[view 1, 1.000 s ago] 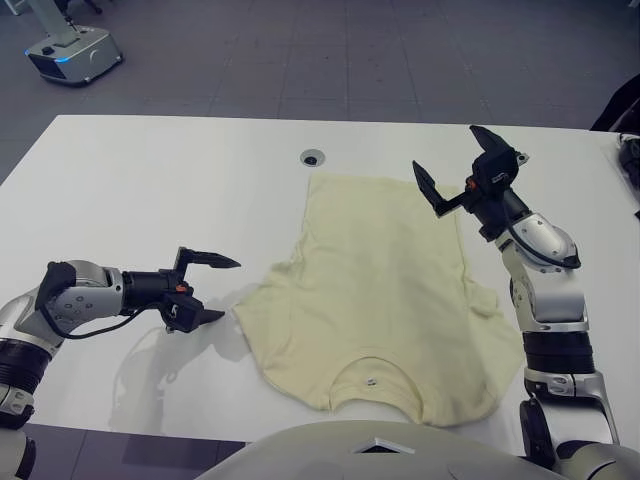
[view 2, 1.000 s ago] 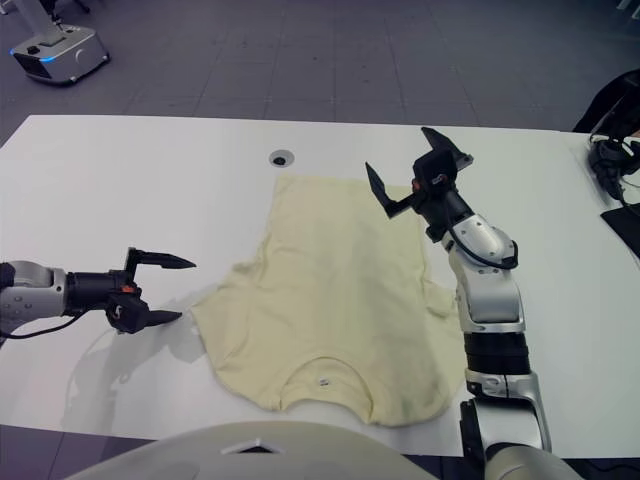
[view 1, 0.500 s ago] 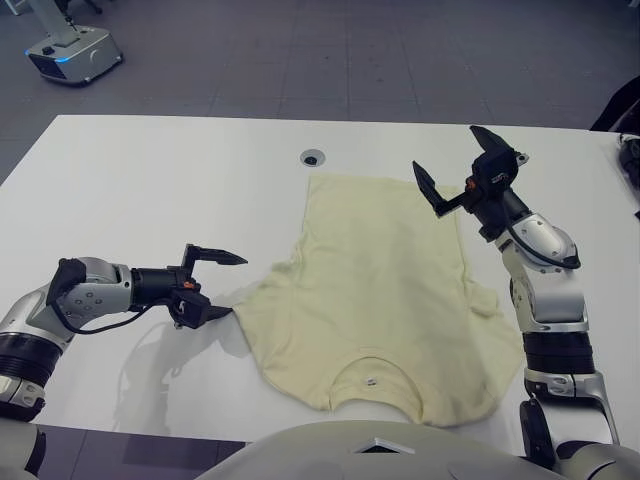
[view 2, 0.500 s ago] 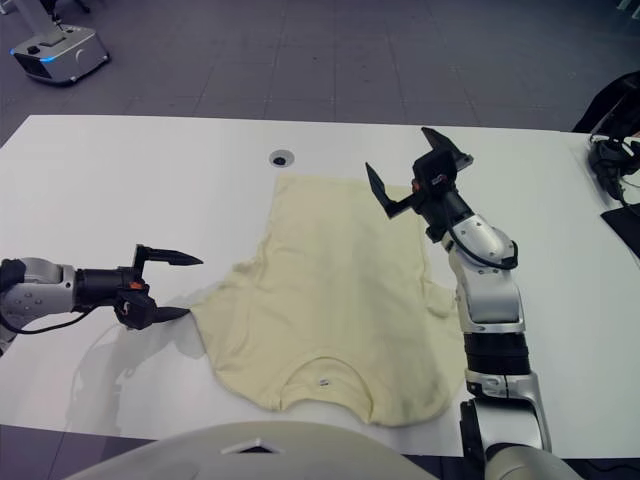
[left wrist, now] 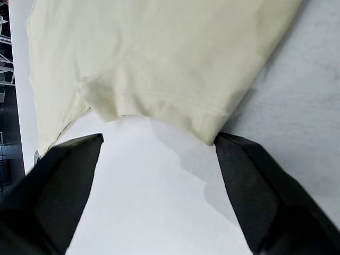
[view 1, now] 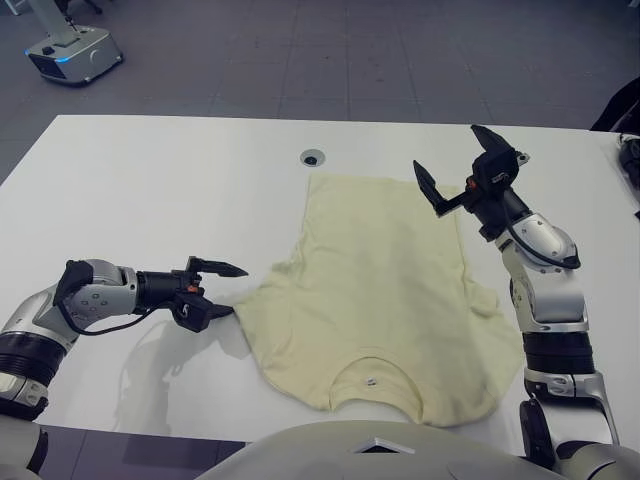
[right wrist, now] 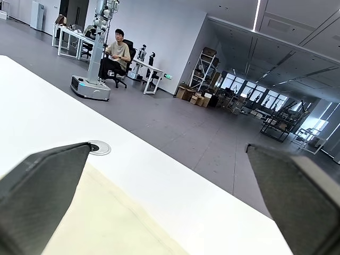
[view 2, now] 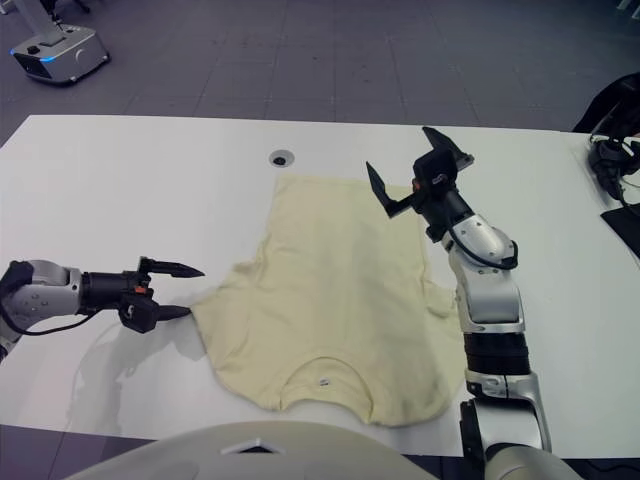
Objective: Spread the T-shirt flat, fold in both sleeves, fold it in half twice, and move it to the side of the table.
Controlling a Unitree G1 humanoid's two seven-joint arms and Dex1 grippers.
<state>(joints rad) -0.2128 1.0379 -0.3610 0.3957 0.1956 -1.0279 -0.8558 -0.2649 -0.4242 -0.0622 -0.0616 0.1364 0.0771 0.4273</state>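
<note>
White desk (view 1: 150,180) over grey floor | pale yellow T-shirt (view 1: 380,290) lies spread at centre-right, collar at the near edge, hem far | left claw (view 1: 238,290) low on the desk, fingers apart, at the left sleeve's hem | right claw (view 1: 445,147) raised over the far right hem corner, fingers wide apart | round cable port (view 1: 313,157) just beyond the hem

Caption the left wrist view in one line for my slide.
Open left gripper poised at the sleeve hem of the T-shirt, flat on the white table.
</note>
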